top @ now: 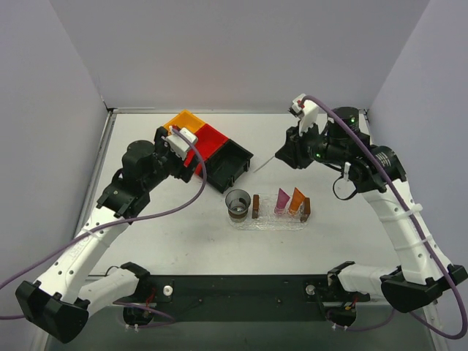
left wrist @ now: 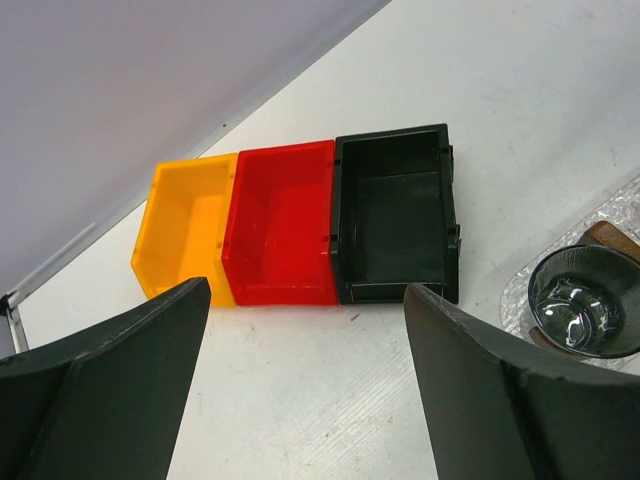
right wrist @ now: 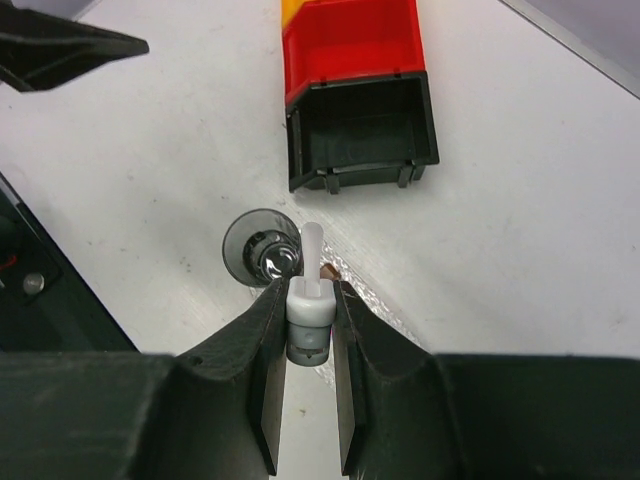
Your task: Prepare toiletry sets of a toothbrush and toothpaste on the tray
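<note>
- While I watch from above, the right gripper holds the toothbrush beyond the tray, where both toothpaste tubes stand (each set needs a brush).
- Left wrist: the left gripper has its jaws wide apart, empty, facing the bins.
- Right wrist: jaws clamp the toothbrush, pointing it trayward.

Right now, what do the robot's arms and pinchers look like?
Both the left arm and right arm are white tubes with chunky black joints, and a purple cable loops along each. The left gripper and right gripper have black wedge fingers. Tiny green lights glow on the right arm.
</note>
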{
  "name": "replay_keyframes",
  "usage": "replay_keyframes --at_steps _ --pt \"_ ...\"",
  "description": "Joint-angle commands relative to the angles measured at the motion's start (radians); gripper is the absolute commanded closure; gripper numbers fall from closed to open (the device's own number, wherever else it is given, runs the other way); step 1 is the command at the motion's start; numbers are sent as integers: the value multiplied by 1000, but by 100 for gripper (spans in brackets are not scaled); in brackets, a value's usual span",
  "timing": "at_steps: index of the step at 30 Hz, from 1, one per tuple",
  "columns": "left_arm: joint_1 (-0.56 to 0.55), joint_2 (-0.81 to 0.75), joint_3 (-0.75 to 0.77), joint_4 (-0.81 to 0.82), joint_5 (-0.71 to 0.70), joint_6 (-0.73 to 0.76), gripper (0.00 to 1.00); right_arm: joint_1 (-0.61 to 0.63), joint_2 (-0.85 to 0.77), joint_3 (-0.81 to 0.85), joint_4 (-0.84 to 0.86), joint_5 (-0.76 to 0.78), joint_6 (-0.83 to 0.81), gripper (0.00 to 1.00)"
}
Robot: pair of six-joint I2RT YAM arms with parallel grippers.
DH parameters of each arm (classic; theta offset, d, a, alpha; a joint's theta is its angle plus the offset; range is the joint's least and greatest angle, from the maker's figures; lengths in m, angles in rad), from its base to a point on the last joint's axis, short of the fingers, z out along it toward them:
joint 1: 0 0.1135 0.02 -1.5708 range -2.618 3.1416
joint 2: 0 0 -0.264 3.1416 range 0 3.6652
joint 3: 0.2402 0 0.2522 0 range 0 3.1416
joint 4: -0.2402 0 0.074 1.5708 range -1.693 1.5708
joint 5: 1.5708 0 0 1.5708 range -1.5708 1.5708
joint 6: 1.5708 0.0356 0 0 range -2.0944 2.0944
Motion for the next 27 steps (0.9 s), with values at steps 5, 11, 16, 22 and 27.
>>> replay_keyframes --at_steps 5,11,16,22,27 --pt "36 -14 0 -21 60 -39 11 5 -64 -61 -147 50 -99 100" --pt "47 -12 -14 -21 66 -45 11 7 -41 -98 -175 79 -99 100" --pt "50 -12 -31 -23 83 -45 11 12 2 -108 -177 86 -96 100" --pt "56 -11 -52 -26 81 -31 12 28 59 -99 -184 96 -98 100" --pt "61 -15 -63 -26 81 -24 12 44 103 -95 -186 116 -110 100"
